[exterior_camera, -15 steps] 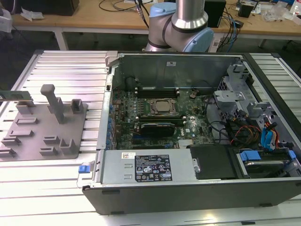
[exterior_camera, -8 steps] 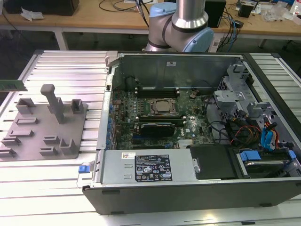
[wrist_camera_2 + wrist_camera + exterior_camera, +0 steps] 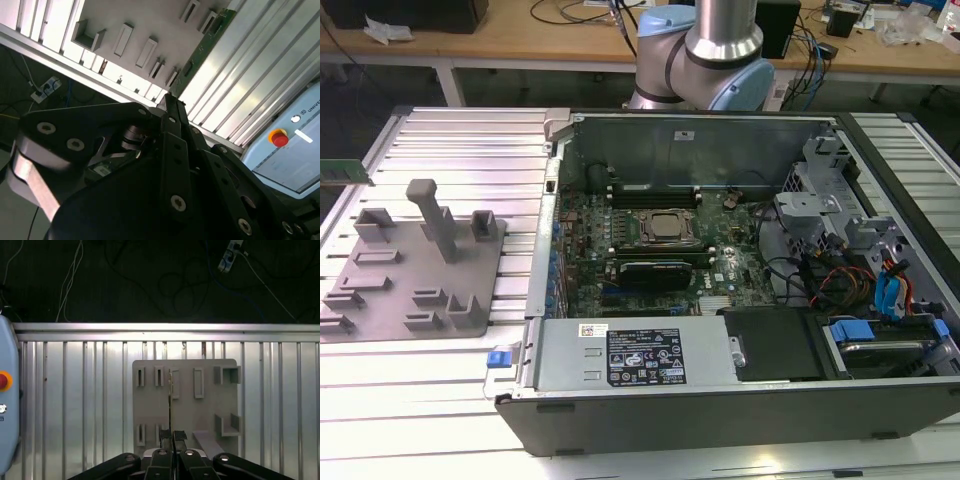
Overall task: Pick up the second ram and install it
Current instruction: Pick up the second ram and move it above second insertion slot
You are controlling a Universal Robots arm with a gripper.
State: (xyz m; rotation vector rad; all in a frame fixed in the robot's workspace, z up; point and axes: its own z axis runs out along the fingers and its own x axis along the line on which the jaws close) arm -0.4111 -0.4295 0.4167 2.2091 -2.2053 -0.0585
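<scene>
one second ram (image 3: 202, 50) clamped in pincer (image 3: 170, 436), above grey holder tray (image 3: 210, 415), motherboard (image 3: 720, 255) inside open case (image 3: 720, 140)

The table (image 3: 450, 150) is ribbed bare metal, glossy under the light. The tray (image 3: 415, 290) is smooth, matt grey plastic. The memory stick (image 3: 206, 44) is green circuit board. The computer case (image 3: 720, 410) is dull sheet metal.

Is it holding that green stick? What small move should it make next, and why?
Probably a short carry toward the open computer case. In both wrist views the gripper looks shut on the second ram, near the grey holder tray; the black slots lie beside the processor inside the case.
</scene>
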